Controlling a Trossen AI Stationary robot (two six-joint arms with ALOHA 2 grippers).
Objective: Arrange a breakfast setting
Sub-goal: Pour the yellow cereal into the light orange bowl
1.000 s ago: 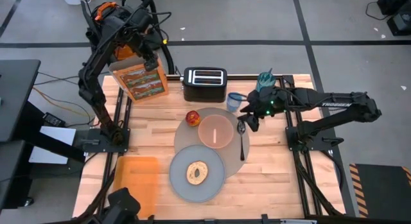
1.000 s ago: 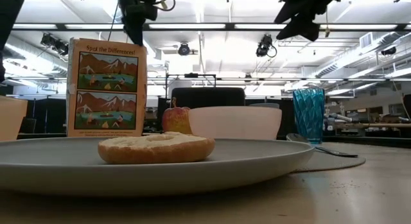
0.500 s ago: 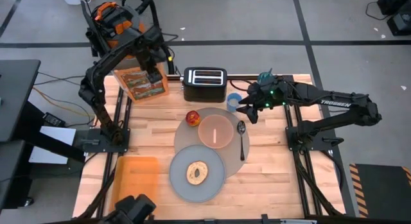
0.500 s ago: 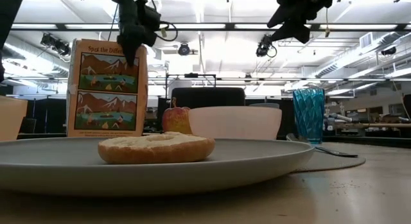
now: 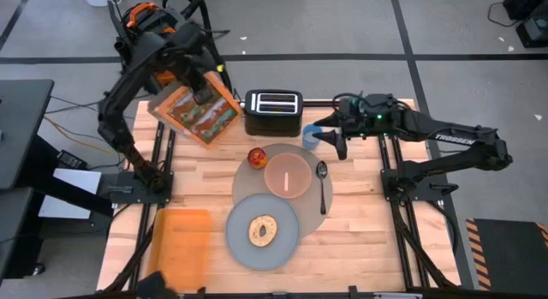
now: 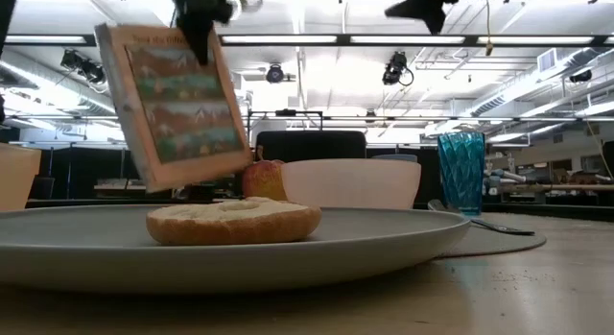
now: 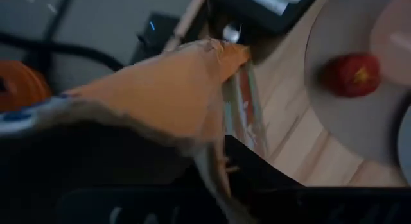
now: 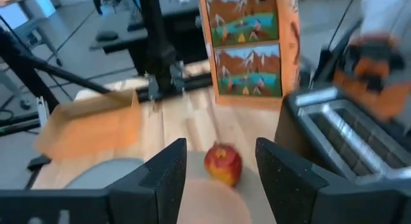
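My left gripper is shut on an orange cereal box at the table's far left; the box is tilted in the low view. My right gripper is open and empty, high over the blue cup, and it looks toward the red apple. The apple, the pink bowl and the dark spoon lie on the taupe mat. The bagel lies on the grey plate, which overlaps the mat's near edge. My left gripper holds the cereal box by its top edge, pinched between the two fingers, which come from above. The box hangs tilted below the gripper. Its lower corner appears clear of the table.
A black toaster stands at the far edge between the two arms. A tall teal glass stands at the right of the low view. An orange board lies at the near left. Bare wood lies right of the mat.
My left gripper has come down onto the box's top, taken hold, and lifted and tipped the box, which stood upright on the table before. My right gripper has risen and gone from over the spoon toward the far edge, by the cup.
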